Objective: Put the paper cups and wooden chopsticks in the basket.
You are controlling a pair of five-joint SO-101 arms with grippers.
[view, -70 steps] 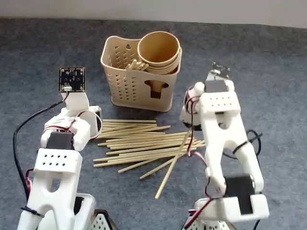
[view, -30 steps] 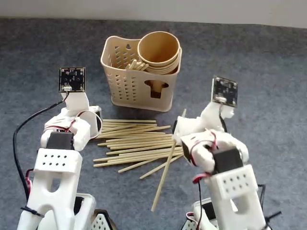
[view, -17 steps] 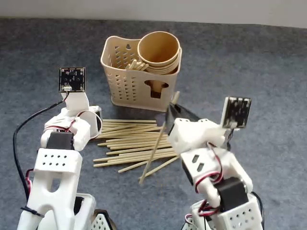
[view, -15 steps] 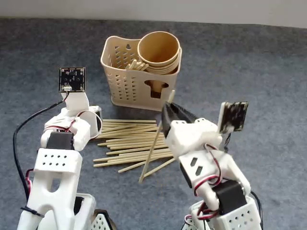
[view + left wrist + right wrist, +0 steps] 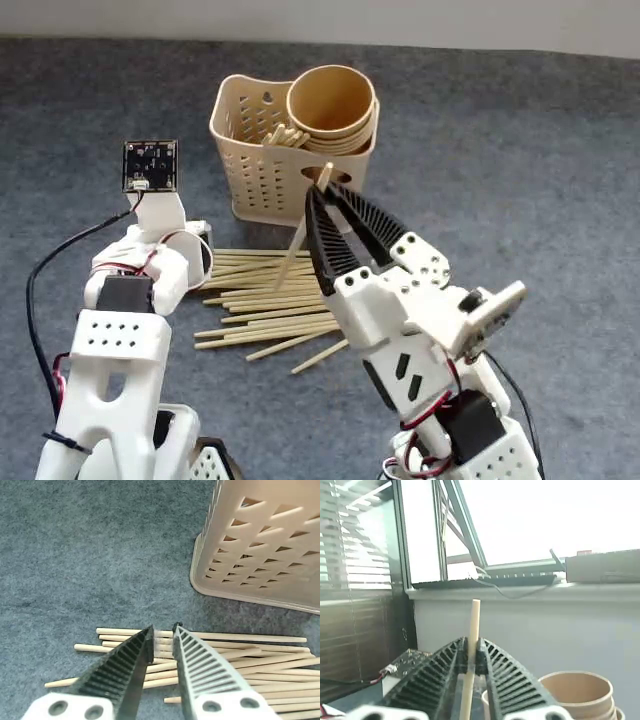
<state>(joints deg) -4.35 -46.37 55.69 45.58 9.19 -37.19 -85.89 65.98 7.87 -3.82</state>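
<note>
I have the right pincer (image 5: pixel 318 196) lifted off the table (image 5: pixel 540 150), clamped tight on one chopstick (image 5: pixel 297 238) just in front of the basket (image 5: pixel 255 185). The stick is tilted: its upper end pokes past the fingertips near the basket's front wall and its lower end hangs over the pile. The right wrist view has that stick pinched between both jaws.

The stacked cups (image 5: pixel 330 100) sit in the basket, with a few sticks (image 5: pixel 281 135) in there beside them.

The loose chopsticks (image 5: pixel 270 300) lie in a rough bundle on the table between my two arms, near the basket's front.

The left pincer (image 5: pixel 162 630) hangs low over one end of that bundle. Its jaws are a narrow gap apart and hold nothing. The basket's perforated wall is close by.
</note>
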